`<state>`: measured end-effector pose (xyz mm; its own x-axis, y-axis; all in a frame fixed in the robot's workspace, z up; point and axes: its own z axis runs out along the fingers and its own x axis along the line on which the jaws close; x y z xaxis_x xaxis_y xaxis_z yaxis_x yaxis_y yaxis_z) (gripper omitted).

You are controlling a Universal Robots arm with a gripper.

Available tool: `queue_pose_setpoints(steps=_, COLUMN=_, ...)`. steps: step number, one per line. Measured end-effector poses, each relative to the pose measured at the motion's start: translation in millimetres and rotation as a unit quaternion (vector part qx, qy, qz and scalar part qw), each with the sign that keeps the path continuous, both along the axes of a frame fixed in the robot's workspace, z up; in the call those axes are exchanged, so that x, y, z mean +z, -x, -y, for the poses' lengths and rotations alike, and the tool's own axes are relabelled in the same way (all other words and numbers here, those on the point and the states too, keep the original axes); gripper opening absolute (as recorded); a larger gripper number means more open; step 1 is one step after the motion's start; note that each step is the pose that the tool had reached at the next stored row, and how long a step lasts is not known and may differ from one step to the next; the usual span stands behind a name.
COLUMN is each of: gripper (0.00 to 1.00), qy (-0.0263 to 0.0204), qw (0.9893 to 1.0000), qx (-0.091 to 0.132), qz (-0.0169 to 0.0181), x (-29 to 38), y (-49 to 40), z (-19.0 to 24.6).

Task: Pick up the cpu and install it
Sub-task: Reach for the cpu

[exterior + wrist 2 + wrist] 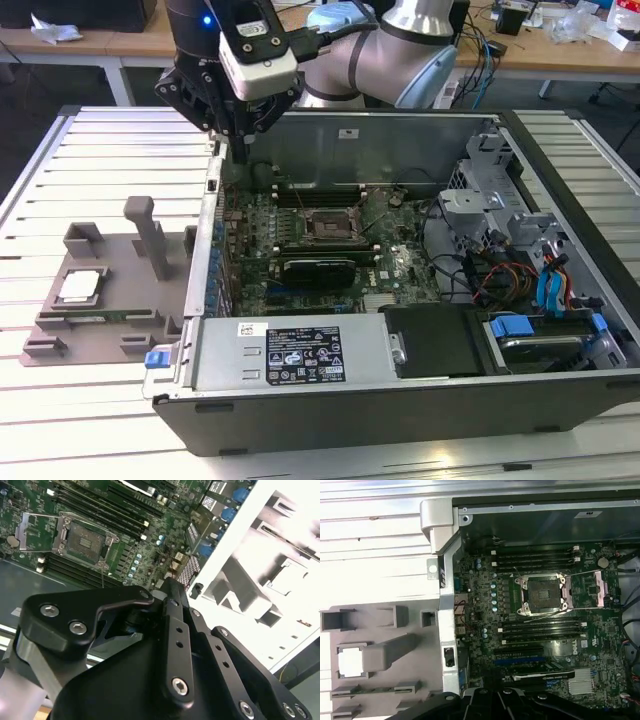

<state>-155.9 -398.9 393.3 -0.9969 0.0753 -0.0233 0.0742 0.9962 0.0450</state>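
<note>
I am hovering my claw (pixel 238 140) over the back corner of the open computer case (pixel 560 180), on the exterior view's left, above its side wall. The claw is pressed together. It is not carrying the cpu.

The cpu (pixel 82 287) is lying flat, shiny side up, in a pocket of the grey holder tray (pixel 110 335). That tray is sitting on the slatted table (pixel 120 150) just outside the case. In the exterior view the chip is lying at about half past seven from my claw, lower down and well apart from it. The chip is looking near enough square, so I am finding no long axis to line up on.

The cpu socket (pixel 330 226) on the motherboard (pixel 400 265) is sitting at about half past four from me, on the opposite side. In the first wrist view its metal frame (pixel 597 587) is lying swung open beside it.

In the first wrist view the chip is showing as a pale patch, so I am not making out any corner mark or notch. The socket's contacts are likewise too small for me to judge.
</note>
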Motion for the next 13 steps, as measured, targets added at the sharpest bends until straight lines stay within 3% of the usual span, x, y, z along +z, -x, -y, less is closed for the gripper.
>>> queue_pose_setpoints(steps=8, gripper=0.11, qy=0.0000, qw=1.0000, qx=0.000, qz=0.0000, x=0.0, y=22.8, z=0.0)
queue_pose_setpoints(steps=13, gripper=0.11, qy=0.0000, qw=1.0000, qx=0.000, qz=0.0000, x=0.0, y=31.3, z=0.0)
